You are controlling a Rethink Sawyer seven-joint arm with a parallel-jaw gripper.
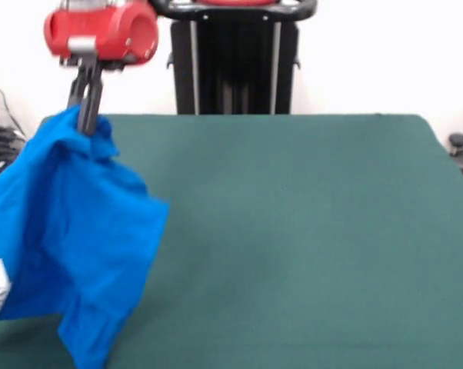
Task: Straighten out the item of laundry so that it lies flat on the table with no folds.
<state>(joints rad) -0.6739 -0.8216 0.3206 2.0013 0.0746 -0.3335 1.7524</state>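
Laundry item (pixel 70 231) is hanging bunched from the gripper (pixel 88 123) pinching its top, awaiting lowering and spreading across the table (pixel 293 231).

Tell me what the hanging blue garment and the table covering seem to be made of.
The T-shirt looks like soft, matte knit cotton: it hangs limp in loose folds from the gripper. The table seems covered in dark green felt-like cloth, flat and without shine.
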